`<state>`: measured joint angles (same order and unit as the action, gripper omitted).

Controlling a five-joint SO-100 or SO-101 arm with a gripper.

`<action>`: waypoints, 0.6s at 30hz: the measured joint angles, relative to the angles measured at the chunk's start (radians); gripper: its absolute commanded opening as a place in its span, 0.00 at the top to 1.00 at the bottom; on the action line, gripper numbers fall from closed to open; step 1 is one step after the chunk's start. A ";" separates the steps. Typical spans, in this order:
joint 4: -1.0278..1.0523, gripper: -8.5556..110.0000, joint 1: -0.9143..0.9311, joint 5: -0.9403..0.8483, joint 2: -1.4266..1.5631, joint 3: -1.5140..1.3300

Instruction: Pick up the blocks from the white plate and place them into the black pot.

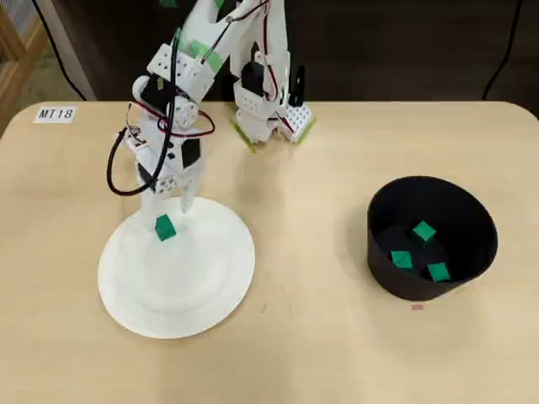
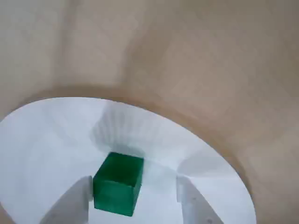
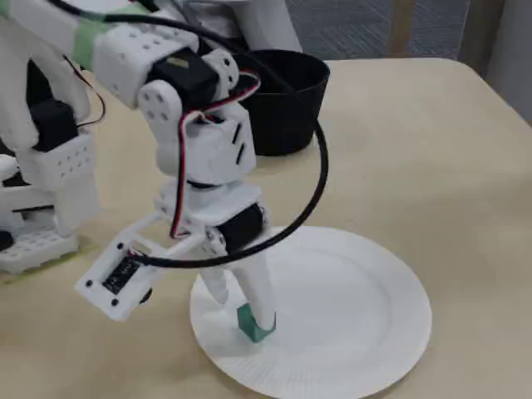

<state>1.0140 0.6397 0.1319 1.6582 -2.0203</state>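
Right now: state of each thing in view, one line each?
Gripper: open, down on the plate, fingers either side of one block.
Block on the plate: upright, near the rim, not lifted.
White plate: flat on the table, holds just that block.
Black pot: upright, open top.
Blocks in the pot: three, lying loose on its bottom.

Arm (image 3: 199, 141): white printed shells, black servo bodies between links, green tape band on upper link. Red and black wires looping outside. Gripper (image 3: 243, 303): white tapered fingers. Base (image 1: 271, 118) white.
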 measured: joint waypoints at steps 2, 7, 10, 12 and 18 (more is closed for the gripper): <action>-0.002 0.72 0.000 0.000 -0.023 0.014; -0.043 0.87 0.000 0.021 -0.049 0.020; -0.061 0.95 0.000 0.031 -0.071 0.034; -0.057 0.95 0.000 0.029 -0.086 0.060; -0.052 0.95 -0.002 0.031 -0.054 0.084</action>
<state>0.9618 0.6381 0.1626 1.6045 -1.9359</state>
